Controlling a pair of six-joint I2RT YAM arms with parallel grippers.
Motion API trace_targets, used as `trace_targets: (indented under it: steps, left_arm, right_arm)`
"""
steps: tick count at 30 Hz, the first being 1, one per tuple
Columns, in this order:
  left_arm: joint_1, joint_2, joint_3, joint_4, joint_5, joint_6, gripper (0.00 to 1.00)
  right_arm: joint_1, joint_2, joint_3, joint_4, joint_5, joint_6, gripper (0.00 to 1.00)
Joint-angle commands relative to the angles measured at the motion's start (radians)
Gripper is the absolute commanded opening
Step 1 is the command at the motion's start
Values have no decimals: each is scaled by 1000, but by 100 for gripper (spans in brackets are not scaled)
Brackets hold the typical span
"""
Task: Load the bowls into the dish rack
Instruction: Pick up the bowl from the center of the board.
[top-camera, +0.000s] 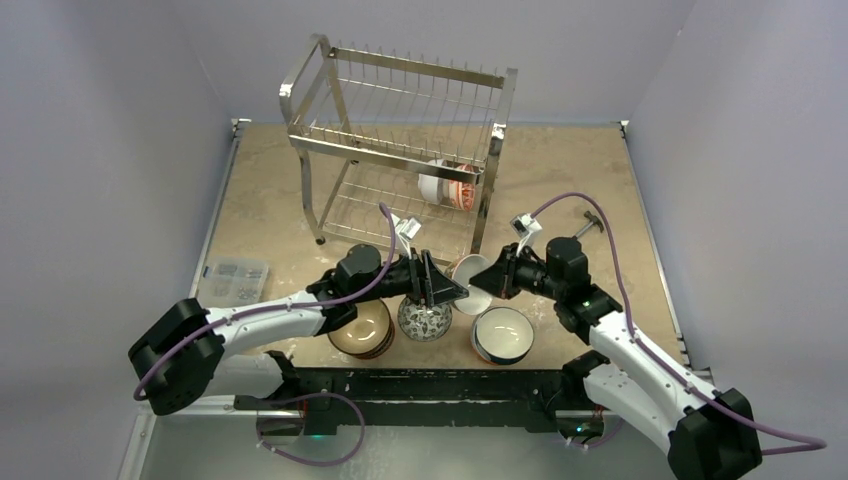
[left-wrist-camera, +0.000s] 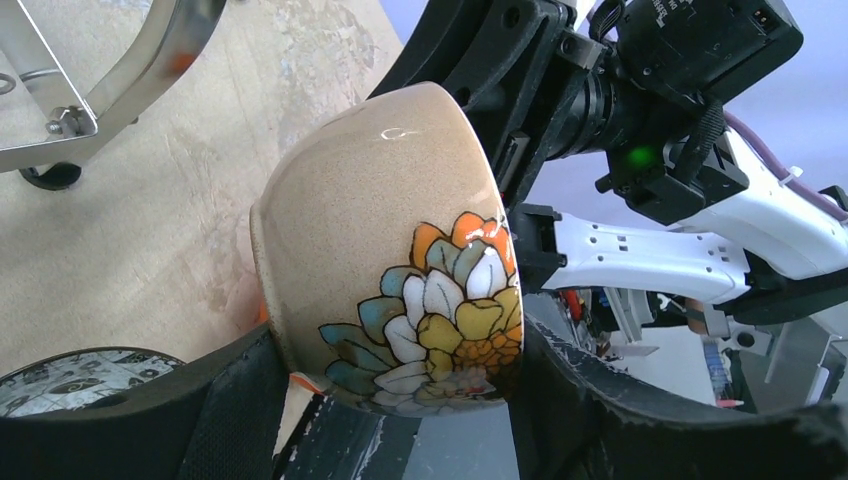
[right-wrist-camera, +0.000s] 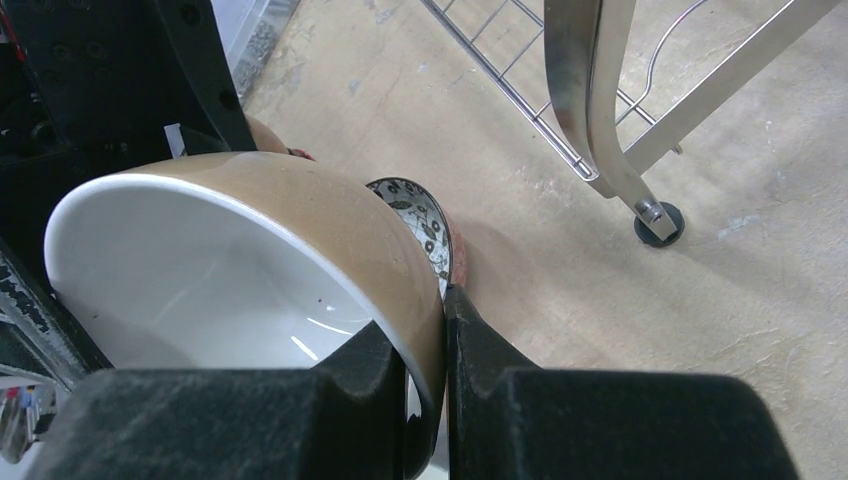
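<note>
The right fingers (right-wrist-camera: 500, 370) are nearly closed on the rim of a tan bowl (right-wrist-camera: 330, 215), one inside against the white glaze and one outside on the wall. The left fingers (left-wrist-camera: 620, 410) stand wide apart with the same tan bowl (left-wrist-camera: 380, 230) between them, one by its rim and one by its base. They lie close against it, but I cannot tell if they press. The bowl lies on its side in the air, its mouth toward the right arm and its painted flower toward the left wrist camera.

Just below it on the desk (top-camera: 580, 200) sits a black-and-white patterned bowl (top-camera: 424, 318). A brown bowl (top-camera: 362, 328) stands to its left and a blue-rimmed white bowl (top-camera: 502, 334) to its right, all upright near the arm bases. The rack (top-camera: 400, 150) stands further back, apart from the arms, and two bowls (top-camera: 448, 183) lean on its lower tier at the right end. A clear box (top-camera: 233, 280) of small parts lies at the desk's left edge.
</note>
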Motion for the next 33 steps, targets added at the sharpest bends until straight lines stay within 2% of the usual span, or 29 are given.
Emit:
trace_targets:
  steps: [1,5,13,15,21,24,33]
  left_arm:
    - [-14,5,12,128,52,-70,22]
    - [-9,23,11,127,58,-87,0]
    - [51,2,-27,110,48,-114,0]
    - [71,-16,-41,99,44,-118,0]
    - [147,-113,-89,16,31,-118,0]
    - [183,-179,-111,-55,12,-112,0]
    - [204,-336,-117,-218,-48,-78,0]
  right_arm:
    - [13,-5,48,127,-69,25,18]
    - [13,-1,49,115,-73,24,41]
    - [13,8,67,99,-14,30,85]
    - [13,14,75,96,30,37,92]
    - [6,51,116,55,190,72,93]
    - [-3,90,146,67,212,82,91]
    - [-6,249,227,91,295,-29,71]
